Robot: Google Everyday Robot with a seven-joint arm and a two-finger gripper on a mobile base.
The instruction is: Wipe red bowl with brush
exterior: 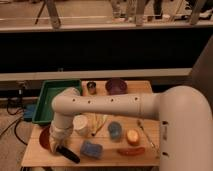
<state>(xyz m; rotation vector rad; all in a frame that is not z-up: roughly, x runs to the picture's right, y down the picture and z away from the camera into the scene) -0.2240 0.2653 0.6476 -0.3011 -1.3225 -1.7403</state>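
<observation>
The red bowl (44,138) sits at the table's front left, and its right part is hidden behind my wrist. My gripper (61,146) points down just right of the bowl, at its rim. It is shut on the black brush (68,154). The brush sticks out low towards the front right, over the table beside the bowl.
A white cup (80,125) stands right of my wrist. A blue sponge (91,149), a blue cup (115,130), a yellow-orange object (132,136) and a red object (131,150) lie further right. A green tray (55,97), a small can (91,87) and a purple bowl (116,86) are behind.
</observation>
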